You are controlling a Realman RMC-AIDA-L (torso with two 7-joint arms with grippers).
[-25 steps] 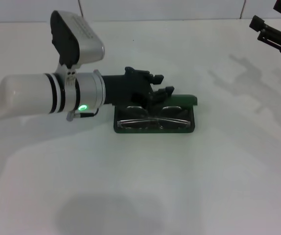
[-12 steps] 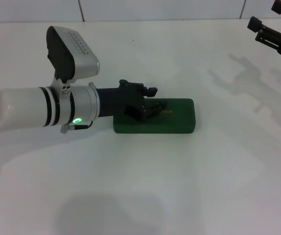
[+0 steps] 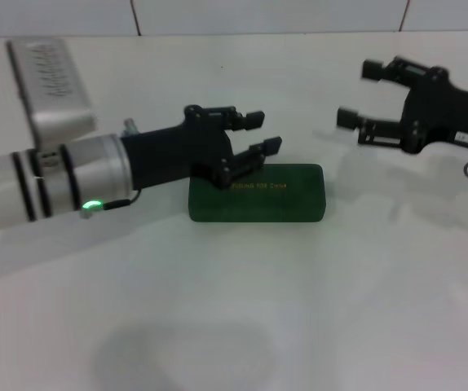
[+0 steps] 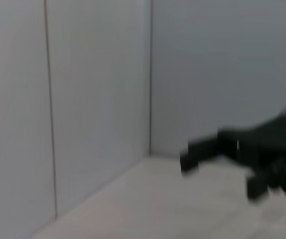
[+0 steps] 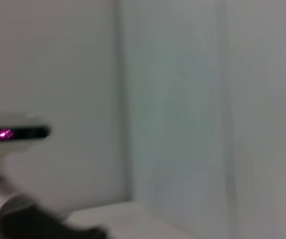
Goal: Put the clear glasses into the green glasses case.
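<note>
The green glasses case lies shut at centre of the white worktop, long axis three to nine o'clock. The left tool, open and empty, hovers at its ten o'clock corner. The right tool, open and empty, hangs at two o'clock, farther off. No clear glasses are visible.

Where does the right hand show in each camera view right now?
Head view: right hand upper right, open, above the table, beyond the green glasses case.
Left wrist view: dark hand, right of centre.
Right wrist view: not shown.
Shared landmark: the white wall panels.
</note>
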